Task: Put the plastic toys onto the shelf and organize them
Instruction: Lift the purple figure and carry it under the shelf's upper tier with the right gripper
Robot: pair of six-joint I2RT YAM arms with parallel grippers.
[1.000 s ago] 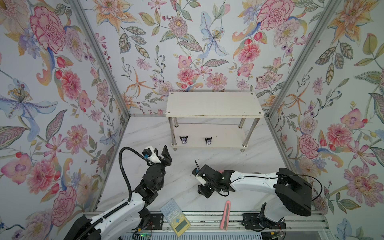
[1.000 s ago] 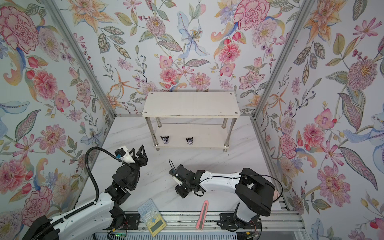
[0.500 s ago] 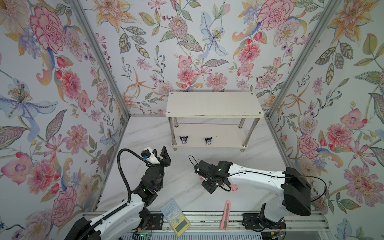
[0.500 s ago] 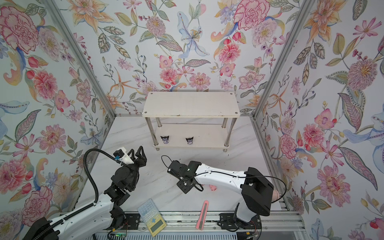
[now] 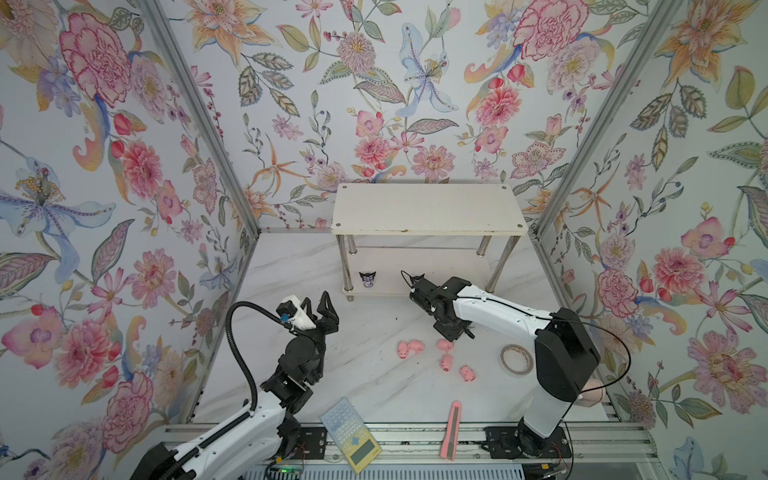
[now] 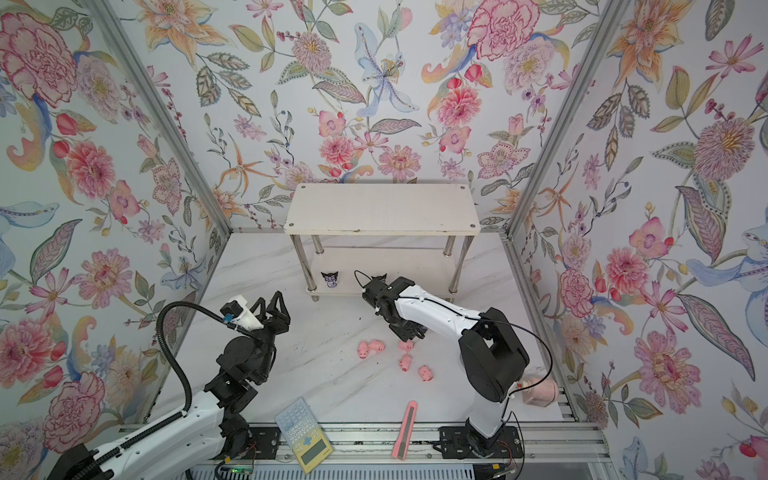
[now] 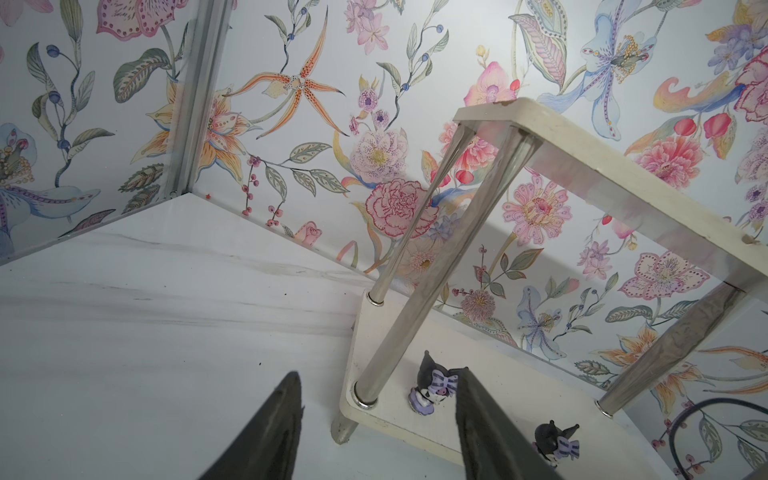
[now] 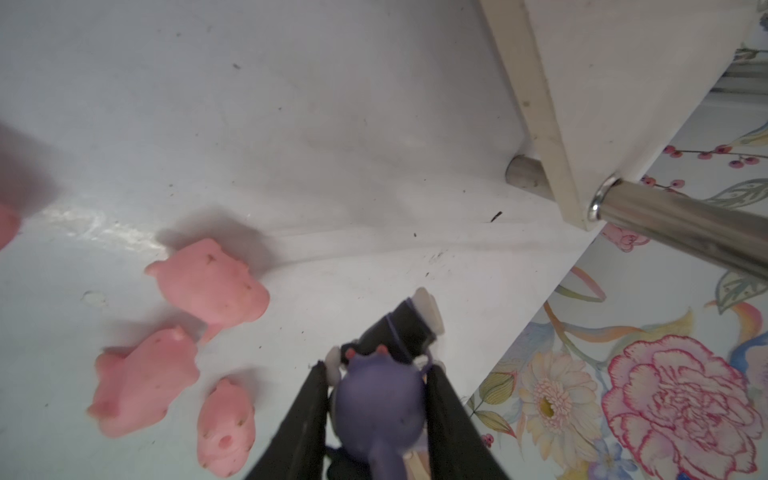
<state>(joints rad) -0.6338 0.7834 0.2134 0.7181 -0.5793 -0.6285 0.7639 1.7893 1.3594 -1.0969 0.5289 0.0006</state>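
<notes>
The right gripper has swung from the pink pigs toward the shelf. Close by, the left gripper waits, partly open. The right one pinches a tiny purple figurine by its sides, near the lower board. It looks light, hard and slippery.

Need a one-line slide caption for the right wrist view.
Right gripper fingers hold a black-and-purple plastic figurine beside small pink plastic pigs, near the white chrome-legged shelf.

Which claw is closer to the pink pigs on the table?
The right gripper: it hangs right by the pink pigs, on their shelf side, holding a purple figurine. The left gripper, open, is well off to their left.
</notes>
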